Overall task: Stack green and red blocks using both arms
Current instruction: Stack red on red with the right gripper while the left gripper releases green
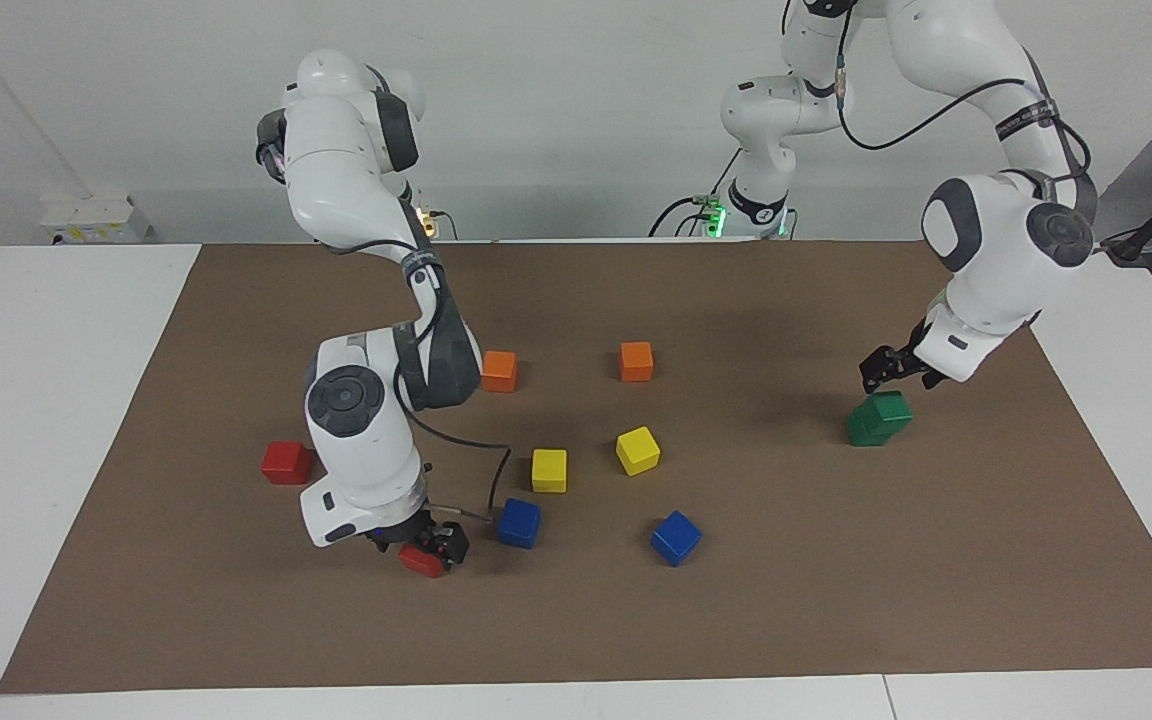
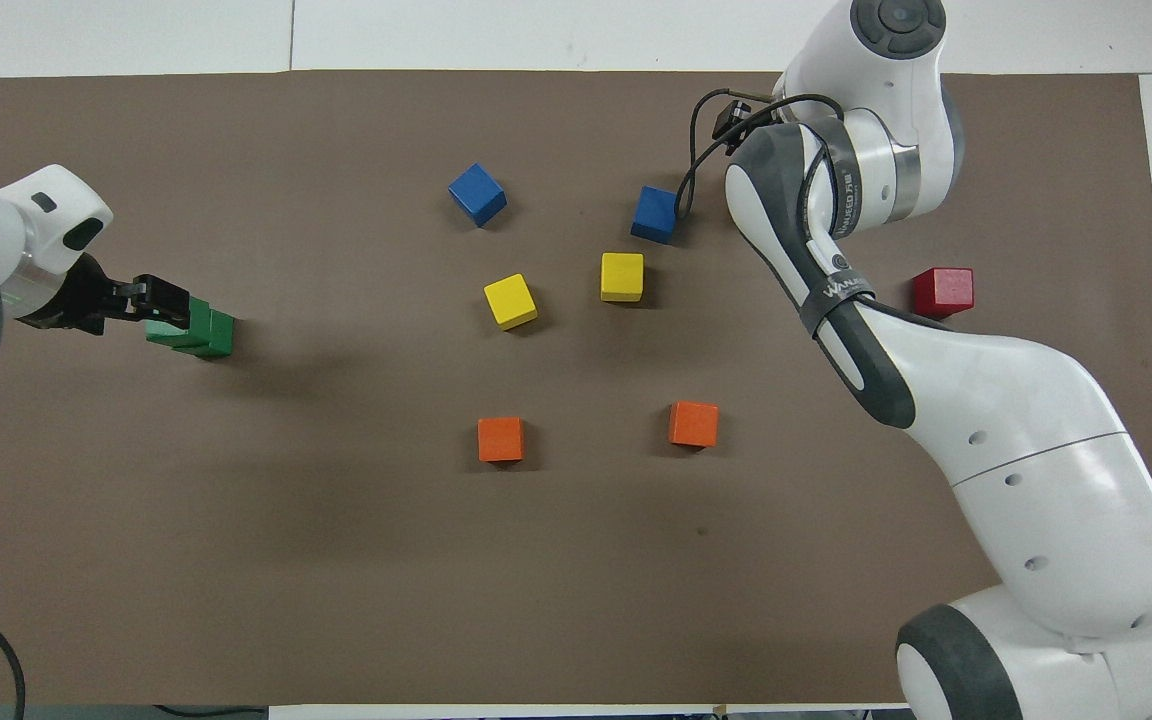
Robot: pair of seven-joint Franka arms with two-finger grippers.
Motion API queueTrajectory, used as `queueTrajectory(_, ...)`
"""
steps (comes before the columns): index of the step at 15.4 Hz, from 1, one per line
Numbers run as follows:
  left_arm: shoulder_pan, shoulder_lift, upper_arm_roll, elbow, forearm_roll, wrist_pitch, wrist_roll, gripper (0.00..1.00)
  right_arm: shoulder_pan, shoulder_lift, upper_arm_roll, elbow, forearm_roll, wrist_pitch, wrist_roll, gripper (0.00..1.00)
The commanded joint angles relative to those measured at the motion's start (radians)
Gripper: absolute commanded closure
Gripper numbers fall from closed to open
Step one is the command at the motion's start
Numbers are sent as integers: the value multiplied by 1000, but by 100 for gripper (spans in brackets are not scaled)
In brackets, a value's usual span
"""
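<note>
Two orange cubes, two yellow cubes and two blue cubes are spread mid-desk. Two green blocks are stacked at the left arm's end; the left gripper is held just above them, its fingers apart. One red block lies alone. Only the facing view shows the other red block, under the open right gripper beside a blue cube.

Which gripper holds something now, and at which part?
The right gripper, over a red block, holds nothing. The left gripper, over the stacked green blocks, holds nothing.
</note>
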Motion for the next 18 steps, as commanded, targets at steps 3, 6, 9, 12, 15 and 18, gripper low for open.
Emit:
queueTrajectory(3, -2, -87, -5, 56, -2, -168, 6, 0, -14, -3, 11, -30, 4, 27, -29, 0)
queueTrajectory(6, -10, -130, -5, 47, -2, -247, 4, 0, -12, -8, 9, -77, 4, 94, -29, 0)
queueTrajectory(9, -17, -167, 3, 38, -3, -279, 7, 0, -10, -9, 9, -124, -4, 148, -30, 0)
queueTrajectory(12, -41, -199, 5, 1, -3, -282, 4, 0, -10, -11, 9, -131, -3, 155, -30, 8)
queueTrajectory(15, -39, -216, 5, -25, -3, -281, 6, 0, -7, -15, 9, -144, 10, 155, -26, 85)
queueTrajectory(18, -41, -210, 5, -21, -3, -265, 7, 0, -9, -23, 9, -144, 8, 141, -18, 100)
